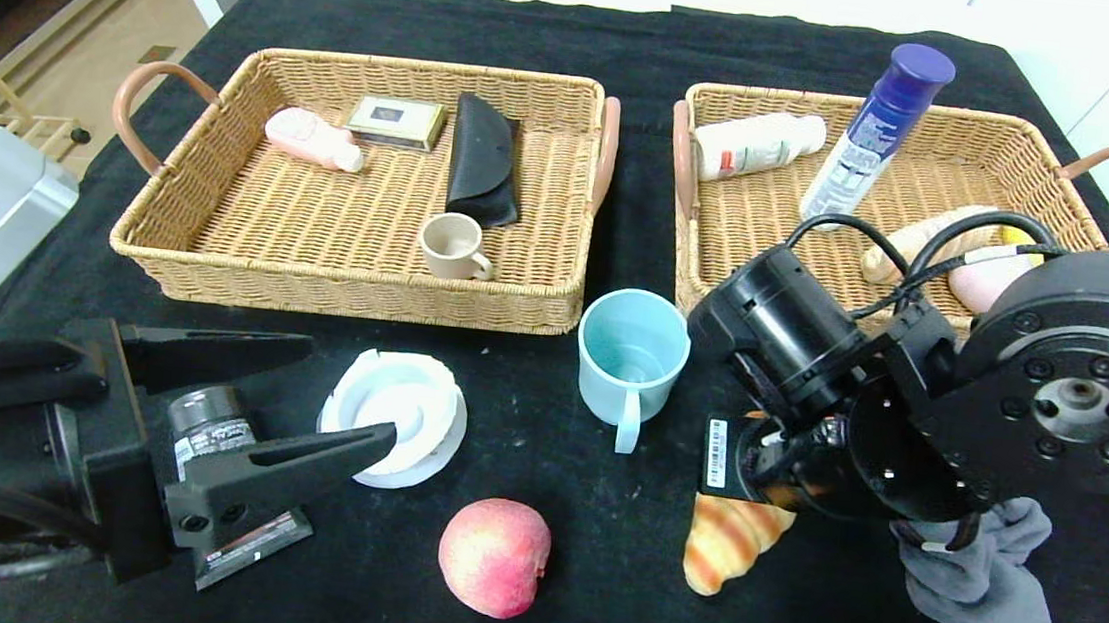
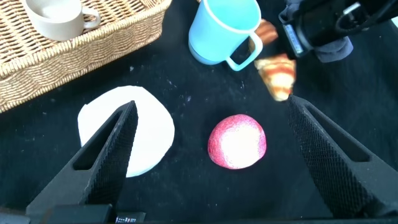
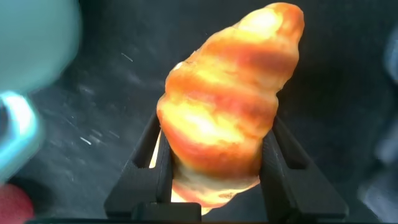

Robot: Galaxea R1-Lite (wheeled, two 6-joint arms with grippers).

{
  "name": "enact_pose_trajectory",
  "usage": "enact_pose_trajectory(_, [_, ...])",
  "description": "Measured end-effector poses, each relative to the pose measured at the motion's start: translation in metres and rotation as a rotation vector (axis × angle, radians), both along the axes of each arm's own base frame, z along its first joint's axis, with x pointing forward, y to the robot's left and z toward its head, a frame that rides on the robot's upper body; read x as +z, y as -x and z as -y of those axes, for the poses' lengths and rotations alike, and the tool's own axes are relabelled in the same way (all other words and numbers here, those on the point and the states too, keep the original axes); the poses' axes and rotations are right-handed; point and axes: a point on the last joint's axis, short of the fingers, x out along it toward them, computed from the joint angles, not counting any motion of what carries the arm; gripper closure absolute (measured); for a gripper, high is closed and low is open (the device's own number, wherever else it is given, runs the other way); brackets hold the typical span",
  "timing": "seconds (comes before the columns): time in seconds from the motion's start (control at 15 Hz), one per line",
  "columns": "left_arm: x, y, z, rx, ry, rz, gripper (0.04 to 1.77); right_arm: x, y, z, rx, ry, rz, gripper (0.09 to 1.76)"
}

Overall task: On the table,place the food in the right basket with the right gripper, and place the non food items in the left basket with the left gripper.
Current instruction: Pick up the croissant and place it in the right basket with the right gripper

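Observation:
The striped croissant (image 1: 730,543) is at the front right of the black table (image 1: 589,606). My right gripper (image 3: 214,134) is shut on its thick end, one finger on each side, low over the table. The red-pink peach (image 1: 493,555) lies at the front middle and shows between the left fingers in the left wrist view (image 2: 237,142). My left gripper (image 1: 352,389) is open and empty, raised at the front left beside a white round lid (image 1: 395,418). The left basket (image 1: 345,293) and the right basket (image 1: 933,114) stand side by side at the back.
A light blue cup (image 1: 631,353) stands between the baskets' front corners. A grey cloth (image 1: 983,575) lies at the front right, and a small dark-lidded jar (image 1: 209,422) under my left gripper. The left basket holds a beige cup, black pouch, box and pink bottle. The right basket holds a spray can and white bottle.

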Motion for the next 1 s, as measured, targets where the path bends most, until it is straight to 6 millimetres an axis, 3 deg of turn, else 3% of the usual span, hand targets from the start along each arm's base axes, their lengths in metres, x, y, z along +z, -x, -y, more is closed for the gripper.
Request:
enact_pose_trajectory(0.53, [-0.004,-0.001,0.001,-0.004,-0.020,0.002,0.09,0.061,0.016,0.036,0.056,-0.035,0.150,1.02])
enact_pose_trajectory(1.0, [-0.005,-0.001,0.000,0.005,-0.048,0.023,0.09,0.112,0.010,0.049,0.057,-0.081,0.319,1.02])
